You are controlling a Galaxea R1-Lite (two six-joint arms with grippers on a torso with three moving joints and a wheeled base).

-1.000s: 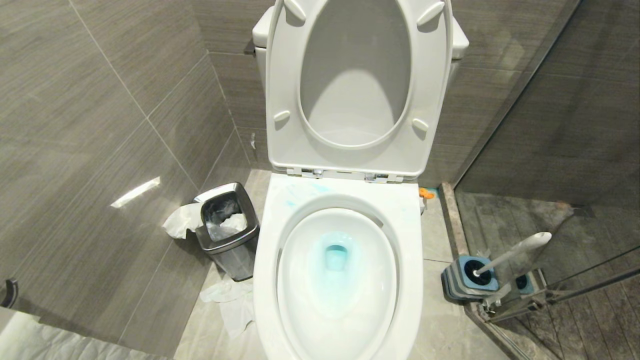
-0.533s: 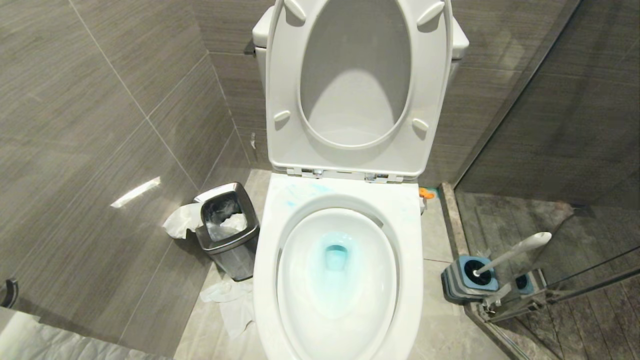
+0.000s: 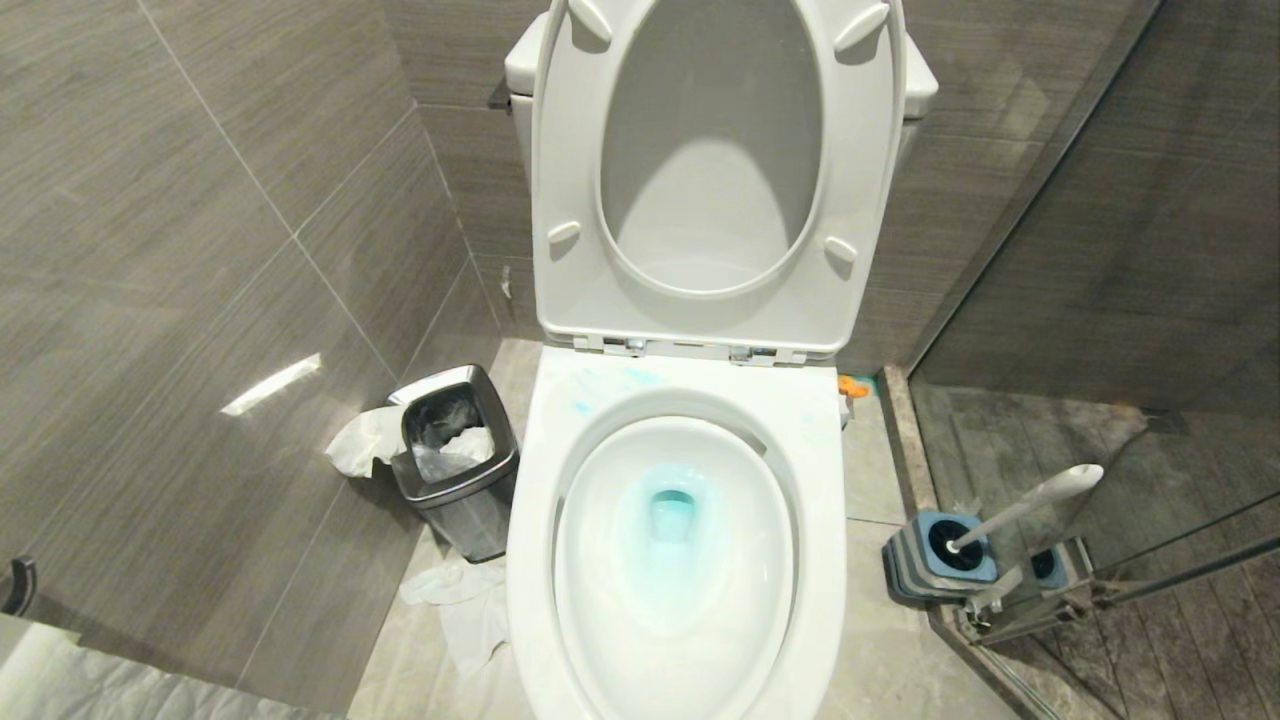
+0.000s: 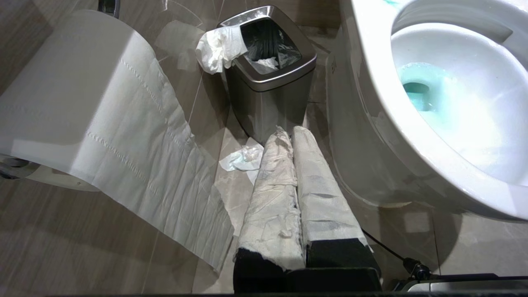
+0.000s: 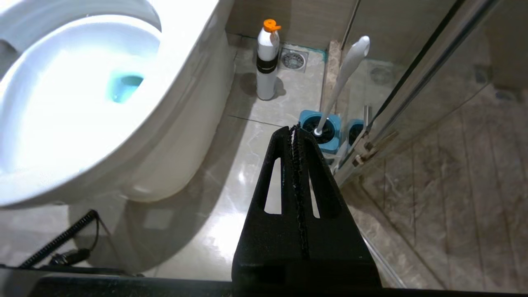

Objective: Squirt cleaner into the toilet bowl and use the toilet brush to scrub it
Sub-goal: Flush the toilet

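Looking down from the head camera, we see the toilet bowl (image 3: 675,640) at the centre with its seat and lid (image 3: 715,180) raised at 12 o'clock. The cleaner (image 3: 672,520) tints the water and the lower basin turquoise, and faint blue smears mark the rim at about 11 o'clock of the opening. The toilet brush (image 3: 1025,505) stands in its blue holder (image 3: 935,560) on the floor at 3 o'clock of the bowl, handle leaning away toward the glass shower door (image 3: 1150,300). A steel bin (image 3: 455,455) sits at 9 o'clock of the bowl, tissue hanging over its edge and more lying on the floor (image 3: 890,660).

Neither arm shows in the head view. Our left gripper (image 4: 288,134), its jaws wrapped in white paper and clenched on nothing, points toward the bin. Our right gripper (image 5: 293,131) has its black jaws clenched and empty, pointing toward the brush holder, with a white bottle (image 5: 267,62) capped in orange standing beyond.
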